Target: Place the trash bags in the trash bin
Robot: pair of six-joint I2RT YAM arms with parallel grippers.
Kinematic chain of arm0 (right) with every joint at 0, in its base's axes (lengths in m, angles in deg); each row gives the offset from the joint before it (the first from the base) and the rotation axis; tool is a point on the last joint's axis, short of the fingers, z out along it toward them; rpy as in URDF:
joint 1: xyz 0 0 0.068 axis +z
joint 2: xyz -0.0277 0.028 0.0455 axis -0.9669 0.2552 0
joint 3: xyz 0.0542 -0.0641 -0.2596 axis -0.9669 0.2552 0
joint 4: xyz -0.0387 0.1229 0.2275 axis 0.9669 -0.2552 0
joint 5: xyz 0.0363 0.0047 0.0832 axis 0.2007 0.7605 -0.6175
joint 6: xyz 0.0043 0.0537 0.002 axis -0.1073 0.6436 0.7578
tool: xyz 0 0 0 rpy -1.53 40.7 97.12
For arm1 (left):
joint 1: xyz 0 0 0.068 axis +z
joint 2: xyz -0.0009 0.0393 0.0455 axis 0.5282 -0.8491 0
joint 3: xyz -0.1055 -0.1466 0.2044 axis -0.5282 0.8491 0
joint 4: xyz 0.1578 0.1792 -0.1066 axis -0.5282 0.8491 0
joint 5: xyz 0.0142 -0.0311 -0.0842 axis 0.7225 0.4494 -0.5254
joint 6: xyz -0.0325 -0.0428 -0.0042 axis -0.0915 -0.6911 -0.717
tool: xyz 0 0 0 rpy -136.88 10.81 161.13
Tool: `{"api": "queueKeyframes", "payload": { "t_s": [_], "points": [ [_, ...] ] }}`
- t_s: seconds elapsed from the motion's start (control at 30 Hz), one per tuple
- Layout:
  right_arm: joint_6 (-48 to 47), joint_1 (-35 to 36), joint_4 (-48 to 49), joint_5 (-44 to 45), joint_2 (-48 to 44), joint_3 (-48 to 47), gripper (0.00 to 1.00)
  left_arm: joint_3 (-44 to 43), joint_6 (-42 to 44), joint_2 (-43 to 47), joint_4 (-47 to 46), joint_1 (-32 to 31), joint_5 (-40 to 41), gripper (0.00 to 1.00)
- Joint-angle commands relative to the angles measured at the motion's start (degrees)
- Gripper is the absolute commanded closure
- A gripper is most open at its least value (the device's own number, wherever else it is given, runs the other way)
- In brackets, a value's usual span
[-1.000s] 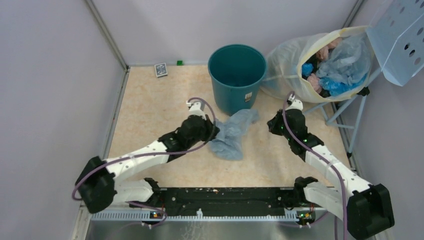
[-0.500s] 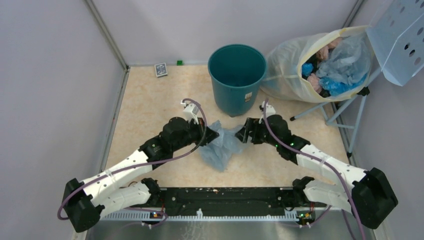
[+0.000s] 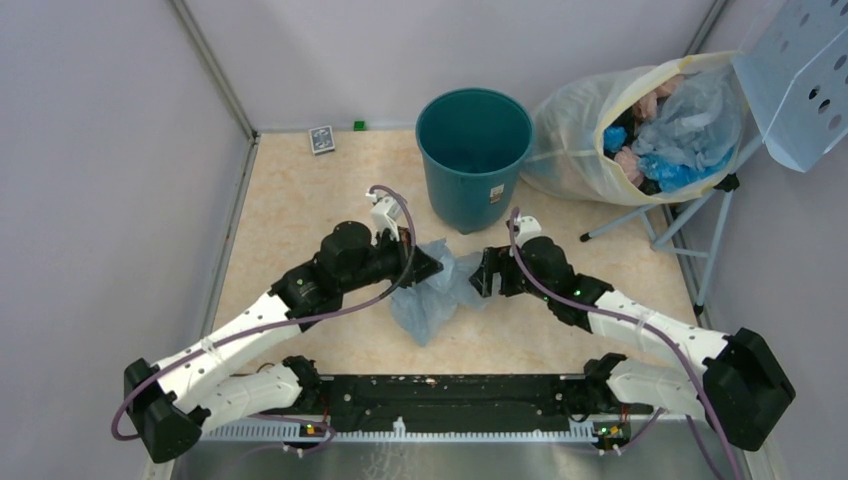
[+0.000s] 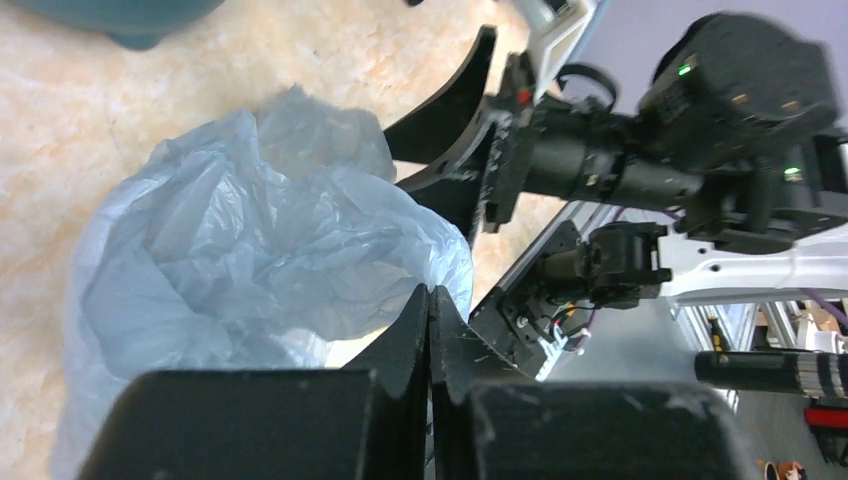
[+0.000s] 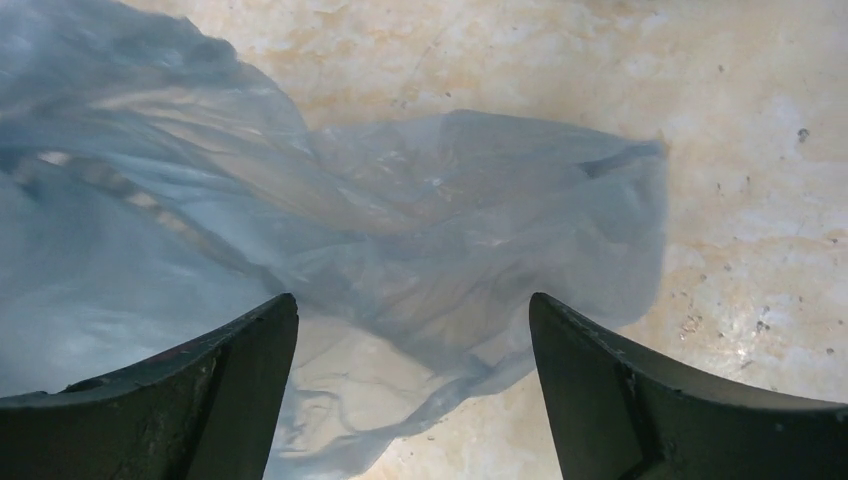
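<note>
The pale-blue, crinkly trash bag (image 3: 428, 297) hangs from my left gripper over the beige floor, between my two grippers, a little in front of the dark-teal trash bin (image 3: 473, 155). My left gripper (image 3: 427, 268) is shut, pinching the bag's upper edge; in the left wrist view its jaws (image 4: 430, 300) are pressed together against the bag (image 4: 250, 250). From the right, my right gripper (image 3: 481, 273) stands wide open at the bag's other side. In the right wrist view a fold of the bag (image 5: 440, 220) lies just beyond the spread right gripper (image 5: 412, 300), not clamped.
A big yellowish sack (image 3: 590, 120) stuffed with blue and pink bags leans on a stand (image 3: 650, 215) right of the bin, under a perforated panel (image 3: 800, 70). A small card box (image 3: 321, 139) and a green cube (image 3: 359, 125) sit by the back wall.
The right gripper opened and swung left to the bag. The left gripper lifted the bag higher, slightly left and nearer.
</note>
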Motion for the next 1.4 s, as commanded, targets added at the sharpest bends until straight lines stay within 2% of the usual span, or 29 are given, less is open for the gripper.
{"api": "queueKeyframes", "payload": {
  "t_s": [0.0, 0.1, 0.27, 0.33, 0.47, 0.6, 0.7, 0.83, 0.97, 1.07, 1.17, 1.23, 1.27, 1.37],
  "points": [
    [1.03, 0.34, 1.02, 3.81, -2.60, 3.28, 0.14, -4.72, 0.15, 2.01, -0.73, 0.08, -2.10, 1.00],
    [2.36, 0.39, 1.10, 6.20, -1.42, 5.17, 0.13, -5.80, -2.03, 3.56, -3.27, 0.78, -5.70, 1.00],
    [5.15, 0.31, -4.64, 13.08, 2.97, 3.26, 0.19, -7.37, -6.65, 7.69, -9.35, 4.35, -13.73, 1.00],
    [6.70, 0.21, -7.49, 17.52, 3.57, 2.80, 0.22, -10.54, -5.18, 9.14, -6.59, 5.72, -13.30, 1.00],
    [10.05, -1.47, -10.80, 22.92, 1.79, 3.49, 0.29, -17.37, 1.46, 9.45, 6.54, 6.38, -4.51, 1.00],
    [6.09, -1.81, -8.66, 20.76, -5.21, 4.98, 0.29, -17.66, 6.33, 7.75, 12.32, 6.37, -3.71, 1.00],
    [3.21, -1.81, -8.80, 20.97, -12.15, 5.64, 0.29, -14.62, 9.13, 6.69, 13.55, 6.36, -4.23, 1.00],
    [1.12, -1.81, -11.07, 23.14, -20.32, 5.70, 0.29, -10.20, 9.89, 6.63, 13.58, 6.33, -0.24, 1.00],
    [-3.24, -1.81, -9.58, 16.43, -25.04, 5.23, 0.31, -8.10, 10.25, 7.05, 10.55, 6.36, -0.58, 1.00],
    [-6.27, -1.81, -5.53, 7.33, -25.55, 4.95, 0.39, -8.31, 11.07, 6.66, 8.84, 6.33, -2.59, 1.00],
    [-7.42, -1.74, -1.32, -0.14, -21.67, 3.77, 0.50, -8.59, 11.80, 5.83, 7.38, 6.33, -5.25, 1.00],
    [-7.39, -1.60, 1.60, -4.10, -16.86, 2.42, 0.78, -8.60, 12.16, 5.26, 6.88, 6.33, -6.53, 1.00],
    [-7.06, -1.40, 4.07, -5.08, -14.26, 1.47, 0.98, -8.68, 12.21, 4.98, 6.76, 6.37, -6.85, 1.00],
    [-6.65, -0.09, 9.78, -6.00, -6.64, -1.07, 1.00, -8.60, 12.48, 4.22, 6.03, 6.35, -8.22, 1.00]
  ]
}}
